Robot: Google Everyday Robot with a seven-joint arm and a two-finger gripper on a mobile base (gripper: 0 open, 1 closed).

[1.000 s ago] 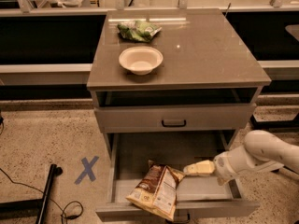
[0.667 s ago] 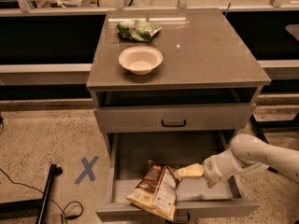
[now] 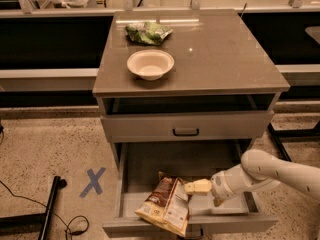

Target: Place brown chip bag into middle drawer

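Observation:
The brown chip bag [image 3: 167, 206], dark brown with a white label panel, lies in the pulled-out drawer [image 3: 235, 222], its lower end hanging over the front edge. This drawer is the lowest one showing, beneath a shut drawer [image 3: 150, 127] with a black handle. My gripper [image 3: 196, 187] reaches in from the right over the open drawer, on a white arm [image 3: 270, 171]. Its tip is at the bag's right edge.
A cream bowl [image 3: 150, 64] and a small green bag [image 3: 147, 32] sit on the cabinet top [image 3: 225, 59]. A blue X [image 3: 93, 181] marks the floor at the left, beside a black pole and cable [image 3: 50, 206]. Dark shelving runs behind.
My gripper has moved left and slightly down, from the drawer's right side to the bag's right edge. The bag has stayed in place.

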